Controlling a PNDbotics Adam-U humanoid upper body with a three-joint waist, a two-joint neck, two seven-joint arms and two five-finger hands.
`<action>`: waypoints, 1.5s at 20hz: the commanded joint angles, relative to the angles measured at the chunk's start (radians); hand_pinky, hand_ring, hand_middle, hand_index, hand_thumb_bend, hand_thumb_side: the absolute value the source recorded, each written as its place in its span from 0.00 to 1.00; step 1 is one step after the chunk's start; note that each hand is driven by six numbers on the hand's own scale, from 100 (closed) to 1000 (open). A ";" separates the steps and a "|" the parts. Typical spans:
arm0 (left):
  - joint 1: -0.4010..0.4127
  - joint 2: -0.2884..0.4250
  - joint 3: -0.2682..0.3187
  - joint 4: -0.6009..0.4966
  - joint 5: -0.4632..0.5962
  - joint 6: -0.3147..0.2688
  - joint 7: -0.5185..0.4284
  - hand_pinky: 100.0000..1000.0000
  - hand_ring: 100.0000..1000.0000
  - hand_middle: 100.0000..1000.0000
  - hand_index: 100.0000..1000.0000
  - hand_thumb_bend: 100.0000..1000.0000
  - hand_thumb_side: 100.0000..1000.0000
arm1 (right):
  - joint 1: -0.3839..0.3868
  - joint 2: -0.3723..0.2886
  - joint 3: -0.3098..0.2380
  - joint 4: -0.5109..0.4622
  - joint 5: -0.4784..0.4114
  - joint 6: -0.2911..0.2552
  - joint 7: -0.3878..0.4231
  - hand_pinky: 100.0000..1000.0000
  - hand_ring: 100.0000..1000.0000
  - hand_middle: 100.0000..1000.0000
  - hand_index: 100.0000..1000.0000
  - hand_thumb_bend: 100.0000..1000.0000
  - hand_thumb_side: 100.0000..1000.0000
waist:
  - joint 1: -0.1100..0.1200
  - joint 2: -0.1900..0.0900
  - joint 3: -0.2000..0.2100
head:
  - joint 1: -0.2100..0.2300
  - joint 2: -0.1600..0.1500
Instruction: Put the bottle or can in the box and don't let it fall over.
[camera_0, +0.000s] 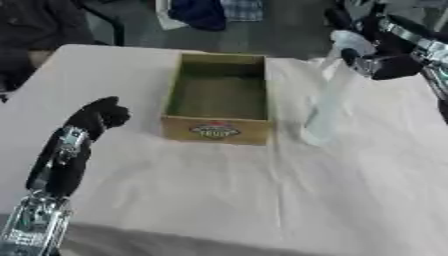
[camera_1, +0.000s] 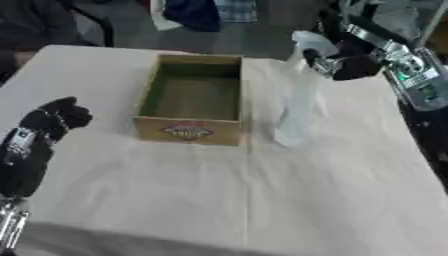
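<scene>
An open cardboard box with a printed label on its front wall stands in the middle of the table, and nothing shows inside it. Just right of the box is a tall clear bottle, blurred and tilted with its top leaning to the right. Its base is close to the cloth; I cannot tell whether it touches. My right hand comes in from the upper right and is curled round the bottle's upper part. At the left, well clear of the box, my left hand is raised with its fingers curled and holds nothing.
A beige cloth covers the table. A person in dark clothes sits at the far left corner. Folded clothing lies beyond the table's far edge. My right forearm stretches along the right side.
</scene>
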 joint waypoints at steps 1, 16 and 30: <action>-0.012 0.006 0.009 -0.014 0.000 -0.002 0.001 0.81 0.72 0.66 0.85 0.04 1.00 | -0.020 -0.038 -0.007 -0.028 -0.021 -0.003 0.009 0.28 0.56 0.42 0.49 0.00 0.30 | 0.001 -0.006 0.000 | 0.005 0.006; -0.020 0.011 0.006 -0.006 0.005 -0.002 -0.004 0.81 0.72 0.66 0.85 0.04 1.00 | -0.040 -0.106 -0.014 -0.105 -0.119 0.009 -0.014 0.29 0.54 0.40 0.47 0.00 0.35 | -0.015 -0.012 0.012 | 0.001 0.001; -0.135 0.030 -0.095 0.013 0.046 -0.001 -0.104 0.81 0.72 0.66 0.85 0.04 1.00 | -0.129 -0.166 -0.040 -0.170 -0.212 -0.001 -0.083 0.35 0.53 0.38 0.46 0.00 0.37 | -0.084 0.032 0.159 | -0.167 -0.131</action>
